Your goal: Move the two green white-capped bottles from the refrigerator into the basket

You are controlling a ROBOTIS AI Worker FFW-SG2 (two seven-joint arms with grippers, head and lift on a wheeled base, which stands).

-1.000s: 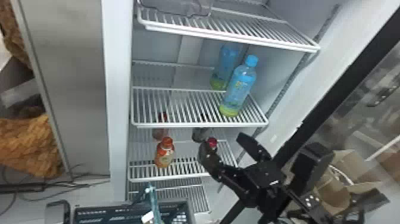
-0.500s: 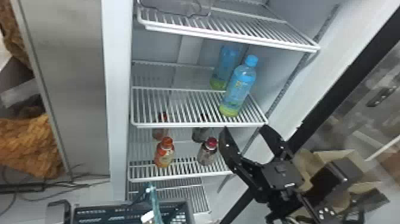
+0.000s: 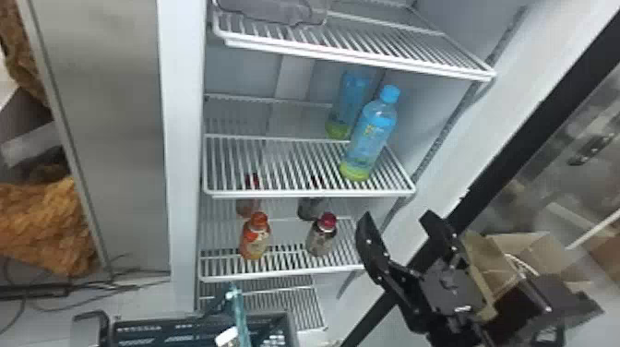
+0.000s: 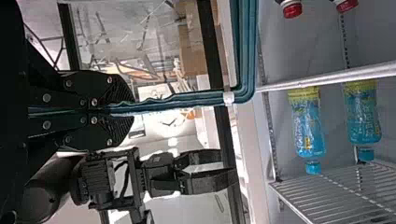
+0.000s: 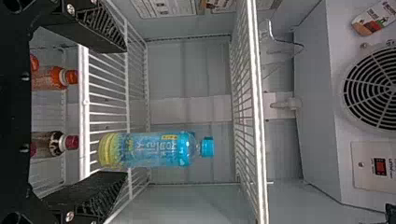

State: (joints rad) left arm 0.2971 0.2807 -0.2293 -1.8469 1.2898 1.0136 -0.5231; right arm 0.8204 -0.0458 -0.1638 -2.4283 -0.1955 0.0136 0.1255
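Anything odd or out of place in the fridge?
Nothing looks spilled or tipped, but the two tall bottles on the shelf have blue caps and mostly blue bodies, whereas the job calls for green ones with white caps.

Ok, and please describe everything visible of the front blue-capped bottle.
The front blue-capped bottle looks like plastic: blue cap on, clear shoulders, blue label with small yellow patch, yellow-green base. It stands upright on the wire shelf, near its front right corner, before a similar bottle. Only the shelf seems to touch it; the open right gripper is lower and apart.
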